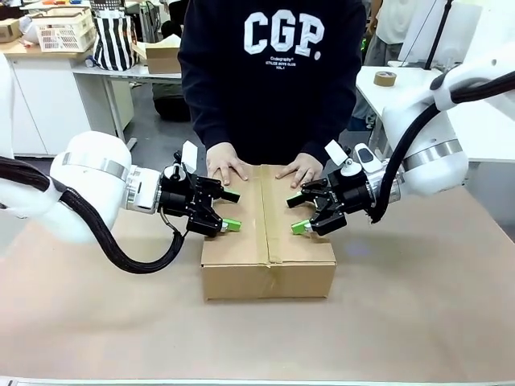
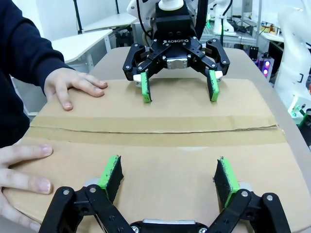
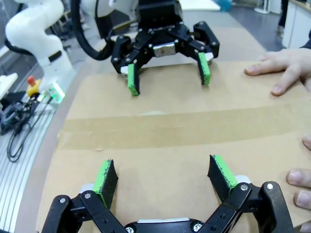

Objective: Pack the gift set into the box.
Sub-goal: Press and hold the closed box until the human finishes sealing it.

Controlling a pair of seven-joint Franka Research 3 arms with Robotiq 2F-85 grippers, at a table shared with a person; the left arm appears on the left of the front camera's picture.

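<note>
The box (image 1: pixel 269 277) sits at the middle of the table's far edge in the front view. Its flaps are down and a strip of tape (image 1: pixel 268 217) runs along the seam from 12 to 6 o'clock. The left pincer (image 1: pixel 232 211) reaches over the lid from 9 o'clock and the right pincer (image 1: pixel 298 215) from 3 o'clock. Both are spread wide and carry nothing. A person's hands (image 1: pixel 227 165) lie flat on the lid's far edge, at 11 and 1 o'clock.

In the left wrist view we look across the lid from the left pincer (image 2: pixel 169 172) at 6 o'clock to the right pincer (image 2: pixel 179 86) at 12 o'clock, both released. One hand rests at 10 o'clock, and the other is at 8 o'clock, close to our near finger.

In the right wrist view the left pincer (image 3: pixel 168 75) faces us at 12 o'clock. There is a hand at 2 o'clock, and fingertips at 4 o'clock lie just beside the right pincer (image 3: pixel 164 174). We cannot tell whether any pad touches the cardboard.

We judge the main risk to be a pad catching the person's fingers if either arm swings toward the far edge. Pushing inward could bring the two pincers together over the seam, and pressing down hard could buckle a flap.

The lid's near half, toward 6 o'clock, is bare, and the table has open room left, right and in front of the box.
</note>
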